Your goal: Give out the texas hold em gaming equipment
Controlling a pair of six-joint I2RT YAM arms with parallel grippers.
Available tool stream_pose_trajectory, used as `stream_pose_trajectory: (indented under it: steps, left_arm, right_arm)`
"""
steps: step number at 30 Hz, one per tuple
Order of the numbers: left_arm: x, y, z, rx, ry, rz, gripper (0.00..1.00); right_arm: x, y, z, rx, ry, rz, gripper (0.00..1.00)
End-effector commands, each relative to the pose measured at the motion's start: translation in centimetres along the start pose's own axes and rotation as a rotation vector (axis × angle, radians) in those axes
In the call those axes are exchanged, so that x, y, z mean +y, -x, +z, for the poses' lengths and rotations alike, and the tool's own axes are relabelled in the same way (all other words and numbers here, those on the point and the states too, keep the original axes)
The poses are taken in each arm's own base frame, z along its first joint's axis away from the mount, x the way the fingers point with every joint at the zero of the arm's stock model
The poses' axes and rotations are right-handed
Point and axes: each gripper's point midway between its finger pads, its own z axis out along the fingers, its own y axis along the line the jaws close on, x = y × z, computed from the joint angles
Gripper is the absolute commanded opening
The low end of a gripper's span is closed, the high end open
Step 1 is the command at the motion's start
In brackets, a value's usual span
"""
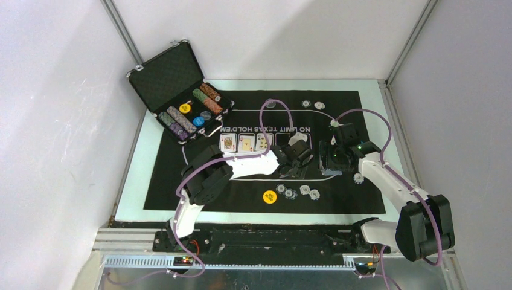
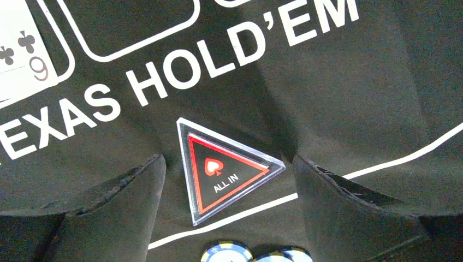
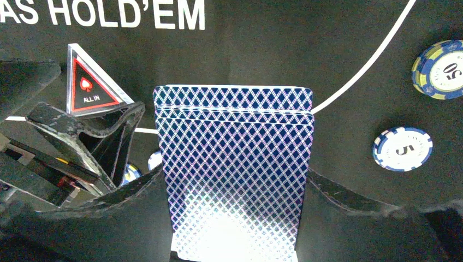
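Observation:
A red-black triangle marker (image 2: 224,169) reading "ALL IN" lies flat on the mat. My left gripper (image 2: 228,159) stands open over it, with a gap on each side between the marker and the fingers (image 2: 114,202). The right wrist view also shows the marker (image 3: 87,87). My right gripper (image 3: 233,172) is shut on a deck of blue-backed playing cards (image 3: 235,153), just right of the left gripper (image 1: 296,154). Three cards (image 1: 246,143) lie face up in a row. A yellow disc (image 1: 270,196) and several chips (image 1: 297,191) lie near the front.
The open black case (image 1: 181,96) with chip rows stands at the back left. The black lettered mat (image 1: 181,181) covers the table. Two chips (image 1: 313,104) lie at the far edge, one (image 1: 358,178) by my right arm. Chips marked 50 (image 3: 443,68) and 5 (image 3: 402,148) lie right of the deck.

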Motion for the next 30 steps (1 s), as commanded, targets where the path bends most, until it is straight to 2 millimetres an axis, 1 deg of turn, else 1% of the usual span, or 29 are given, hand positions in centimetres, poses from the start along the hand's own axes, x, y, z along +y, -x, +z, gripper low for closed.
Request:
stream_pose_trajectory:
  steps: [1,5,8,17,20,23,24,30]
  left_arm:
    - [-0.9,-3.9,-0.7,0.137,-0.075,0.072,0.89]
    - [-0.1,-4.5,-0.4,0.152,-0.037,0.084,0.87]
    - [0.1,-4.8,0.0,0.161,-0.016,0.079,0.85]
    - [0.0,-5.1,0.4,0.175,-0.010,0.063,0.70]
    - [-0.1,-5.0,0.3,0.169,-0.013,0.055,0.63]
    - [-0.2,-4.7,0.1,0.159,-0.018,0.049,0.57]
    - [-0.2,-4.6,0.0,0.154,-0.018,0.047,0.53]
    - [-0.2,-2.7,-0.9,0.094,-0.025,0.027,0.40]
  right_arm:
    - [0.6,1.1,-0.1,-0.047,0.021,-0.007,0.00]
    - [0.6,1.1,-0.1,-0.046,0.019,-0.008,0.00]
    - [0.5,1.1,-0.1,-0.046,0.018,-0.008,0.00]
    - [0.5,1.1,-0.1,-0.046,0.015,-0.007,0.00]
    - [0.5,1.1,-0.1,-0.044,0.014,-0.005,0.00]
    - [0.4,1.1,-0.1,-0.047,0.012,-0.004,0.00]
    - [0.4,1.1,-0.1,-0.047,0.011,-0.004,0.00]
    - [0.4,1.2,-0.1,-0.051,0.011,-0.002,0.00]
